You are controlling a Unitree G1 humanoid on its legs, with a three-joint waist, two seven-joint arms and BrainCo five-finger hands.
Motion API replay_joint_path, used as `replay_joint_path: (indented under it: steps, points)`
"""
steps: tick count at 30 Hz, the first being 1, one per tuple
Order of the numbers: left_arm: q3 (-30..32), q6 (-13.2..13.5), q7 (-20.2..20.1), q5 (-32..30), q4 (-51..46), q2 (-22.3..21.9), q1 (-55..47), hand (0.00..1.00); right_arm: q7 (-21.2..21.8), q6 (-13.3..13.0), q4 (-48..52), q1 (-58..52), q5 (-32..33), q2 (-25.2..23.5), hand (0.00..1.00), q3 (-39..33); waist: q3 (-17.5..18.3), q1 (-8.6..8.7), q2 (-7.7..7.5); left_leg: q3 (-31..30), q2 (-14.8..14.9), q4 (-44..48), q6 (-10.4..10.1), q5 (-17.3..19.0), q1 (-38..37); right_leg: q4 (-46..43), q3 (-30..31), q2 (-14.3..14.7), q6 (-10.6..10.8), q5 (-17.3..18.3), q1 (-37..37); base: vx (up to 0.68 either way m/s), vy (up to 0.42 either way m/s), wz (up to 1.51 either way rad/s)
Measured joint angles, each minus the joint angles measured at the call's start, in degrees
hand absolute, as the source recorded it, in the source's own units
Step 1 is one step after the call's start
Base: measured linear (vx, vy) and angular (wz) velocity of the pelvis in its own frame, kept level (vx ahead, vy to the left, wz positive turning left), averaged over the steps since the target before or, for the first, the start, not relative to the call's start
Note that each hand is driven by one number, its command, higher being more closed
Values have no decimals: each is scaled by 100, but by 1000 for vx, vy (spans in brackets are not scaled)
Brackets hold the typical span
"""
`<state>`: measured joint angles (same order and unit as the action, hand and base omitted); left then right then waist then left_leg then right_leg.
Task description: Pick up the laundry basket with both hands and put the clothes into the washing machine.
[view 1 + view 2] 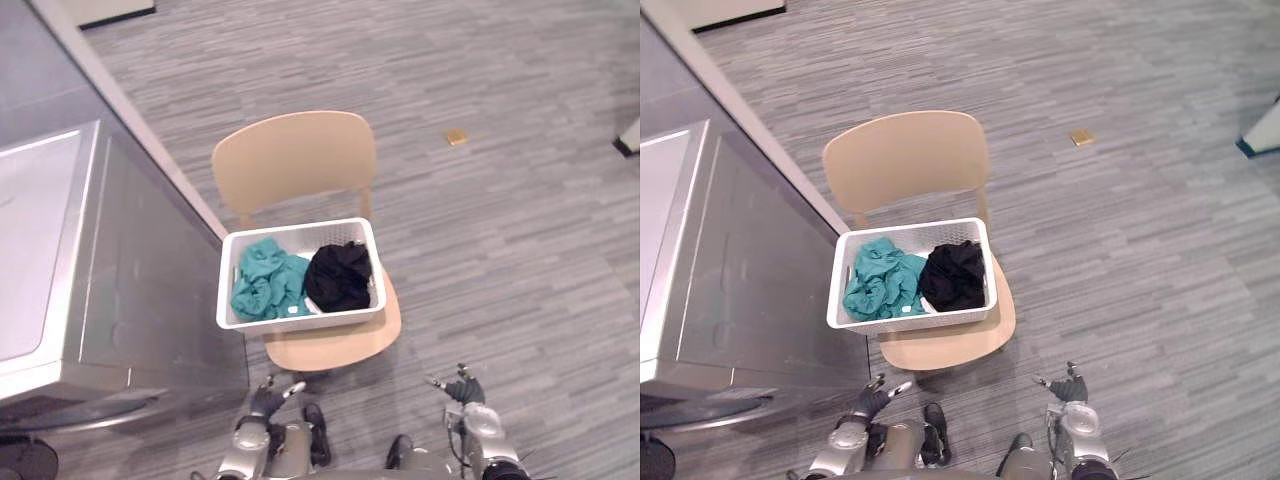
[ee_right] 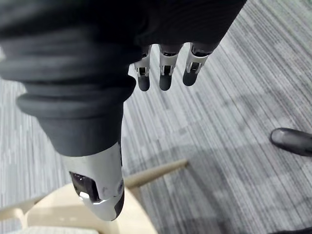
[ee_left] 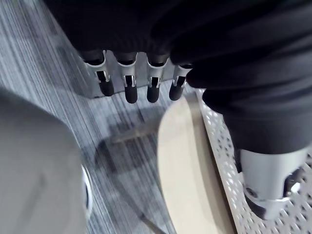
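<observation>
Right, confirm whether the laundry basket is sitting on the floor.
No, the laundry basket rests on the seat of the light wooden chair, raised off the grey floor.

We find the washing machine (image 1: 120, 260) hard against the left side of the basket (image 1: 228, 275); whether they touch we cannot tell, so little room shows along the left edge of the chair (image 1: 330, 345) seat. The backrest (image 1: 295, 155) rises just behind the basket's far rim. Beyond the seat's right edge the floor (image 1: 500, 260) lies bare and wide. Our left hand (image 1: 268, 398) and right hand (image 1: 462, 388), fingers relaxed, hang before the seat's near edge, apart from the basket
</observation>
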<state>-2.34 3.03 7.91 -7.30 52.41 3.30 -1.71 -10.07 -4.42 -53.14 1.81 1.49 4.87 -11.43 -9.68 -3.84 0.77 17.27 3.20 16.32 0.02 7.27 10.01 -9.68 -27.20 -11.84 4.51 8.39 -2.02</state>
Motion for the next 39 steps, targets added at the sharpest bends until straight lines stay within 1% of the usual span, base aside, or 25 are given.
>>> replay_joint_path:
  steps: [1, 2, 3, 4, 5, 6, 7, 8, 9, 11, 13, 14, 17, 18, 20, 24, 27, 28, 30, 32, 34, 35, 36, 37, 39]
  points:
    - [2, 3, 0, -2, 3, 59, -6, 0, 0, 4, -8, 0, -1, 3, 0, -15, 7, -9, -11, -35, -50, 2, 0, 0, -17, -18, -30, -43, 7, 0, -56, 4, 115, 45]
    - [7, 5, 1, -2, 40, 124, -38, 0, -2, 4, -2, 39, -14, 8, 0, -57, 10, -8, -27, -96, -139, -20, 5, 3, -65, -261, -118, -172, 193, 34, -42, -26, 144, 44]
    - [38, 10, 3, 7, 66, 149, -56, 0, -19, 6, 9, 64, -50, 50, 0, -54, 10, -2, -24, -142, -212, -112, 85, 68, -137, -880, -93, -388, 360, 129, 142, -51, 120, 35]
    - [15, 9, 5, 7, 102, 134, -68, 0, -30, 11, 26, 93, -79, 78, 0, -54, -13, 20, -49, -153, -229, -205, 187, 242, -195, -1384, -64, -475, 413, 166, 304, -72, 125, 40]
    - [13, 12, -1, 13, 119, 168, -65, 0, -75, 45, 70, 104, -135, 84, 0, -25, -18, 82, -44, -178, -296, -269, 261, 312, -375, -2552, 210, -780, 268, 86, 717, -40, 106, 38]
    - [10, 16, 7, 15, 114, 219, -64, 0, -113, 58, 92, 106, -174, 83, 0, 60, -57, 138, -129, -270, -353, -295, 264, 311, -493, -3177, 626, -826, 91, 103, 1054, -17, 87, 48]
    - [8, 8, 17, 8, 112, 308, -88, 0, -119, 72, 224, 78, -219, 77, 0, 137, -55, 161, -167, -359, -367, -318, 267, 307, -573, -3484, 1125, -658, 104, 331, 1283, 18, 35, 36]
    - [15, 10, 38, 8, 99, 327, -122, 0, -133, 73, 335, 62, -233, 83, 0, 178, -61, 173, -158, -411, -367, -348, 261, 302, -589, -3438, 1382, -530, 136, 444, 1372, 22, -11, 46]
    - [19, 9, 103, 8, 87, 345, -143, 0, -151, 71, 680, 58, -283, 134, 0, 248, -37, 286, -207, -569, -369, -388, 229, 278, -602, -3008, 1785, -213, 188, 599, 1466, 46, -44, 48]
    - [23, 13, 108, 17, 87, 381, -134, 0, -197, 46, 1265, 51, -406, 331, 0, 245, -37, 328, -209, -863, -366, -427, 98, 181, -535, -1888, 2434, 292, 269, 605, 1536, 72, -77, 64]
    - [23, 16, 105, 19, 86, 405, -137, 0, -253, 57, 1657, 33, -541, 486, 0, 243, 3, 347, -282, -1013, -424, -396, 51, 160, -451, -1203, 2750, 413, 209, 381, 1508, 91, -119, 82]
    - [27, 17, 123, 18, 98, 367, -131, 0, -254, 55, 2049, 44, -688, 700, 0, 253, -21, 433, -223, -1298, -456, -227, 19, 152, -346, -1093, 2604, 384, 81, -47, 1431, 132, -169, 94]
    - [81, 96, 132, 17, 14, 265, -256, 0, -220, 38, 2909, 137, -1067, 967, 0, 465, -9, 375, 7, -1543, -303, -391, -170, 12, -335, -887, 2277, 511, -19, -116, 1321, 165, -178, 44]
    - [85, 102, 133, 17, -10, 267, -275, 0, -214, 32, 3078, 135, -1129, 1012, 0, 527, 2, 366, 23, -1581, -273, -459, -234, -29, -351, -827, 2217, 534, -52, -140, 1291, 138, -181, 39]
    - [163, 140, 128, 15, -18, 251, -293, 0, -111, -110, 3638, 147, -1350, 1381, 0, 876, 11, 322, 23, -1771, -148, -797, -349, -221, -502, -504, 1869, 633, -126, -202, 980, 119, -162, 57]
    - [204, 192, 109, -4, -28, 264, -349, 0, 126, -362, 3684, 608, -1515, 1913, 0, 1556, 41, 285, -15, -2037, -116, -1061, -436, -460, -533, -239, 1520, 670, -191, -255, 774, 76, -86, 52]
    - [195, 243, 96, -4, -32, 279, -349, 0, 295, -435, 3539, 1033, -1571, 2024, 0, 2159, 37, 250, -5, -2219, -135, -1066, -462, -570, -364, -101, 1286, 669, -222, -310, 736, -11, -35, 41]
    - [188, 258, 95, -7, -30, 280, -344, 0, 361, -463, 3265, 1321, -1576, 2077, 0, 2496, 20, 220, 16, -2334, -149, -1064, -468, -642, -238, -20, 1161, 674, -234, -370, 741, -77, -24, 47]
    - [176, 279, 93, -9, -32, 275, -300, 0, 408, -505, 2852, 1682, -1650, 2155, 0, 2774, -35, 133, 62, -2492, -181, -1062, -470, -737, -72, 27, 1012, 667, -243, -395, 802, -84, -13, 56]
    - [167, 314, 96, -14, -35, 276, -191, 0, 405, -531, 2315, 2266, -1906, 2333, 0, 3027, -238, 4, 207, -2754, -221, -1104, -492, -972, 204, 88, 766, 661, -300, -487, 964, -123, -13, 62]
    - [160, 312, 102, -21, -35, 278, -127, 0, 397, -532, 1974, 2645, -2021, 2420, 0, 3076, -412, -32, 320, -2867, -227, -1236, -501, -1157, 371, 88, 640, 663, -315, -500, 1106, -209, -19, 56]
    - [105, 312, 110, -20, -18, 285, -109, 0, 350, -520, 1637, 2982, -2065, 2524, 0, 3149, -549, -41, 462, -2956, -206, -1379, -464, -1265, 548, 70, 456, 669, -336, -515, 1259, -226, -13, 67]
    - [57, 301, 110, -20, 5, 299, -112, 0, 334, -507, 1534, 3083, -2067, 2571, 0, 3208, -587, -63, 502, -2977, -189, -1481, -448, -1277, 581, 57, 413, 670, -336, -513, 1322, -216, -9, 54]
    - [24, 299, 107, -12, 3, 311, -121, 0, 271, -498, 1354, 3274, -2085, 2664, 0, 3297, -718, -168, 546, -2941, -147, -1665, -411, -1346, 622, -25, 380, 662, -336, -513, 1453, -195, -10, 24]
    - [25, 307, 108, -9, -7, 322, -96, 0, 250, -483, 1014, 3635, -2136, 2736, 0, 3435, -918, -221, 581, -2946, -139, -1802, -411, -1442, 691, -158, 356, 618, -322, -502, 1616, -176, -5, 13]
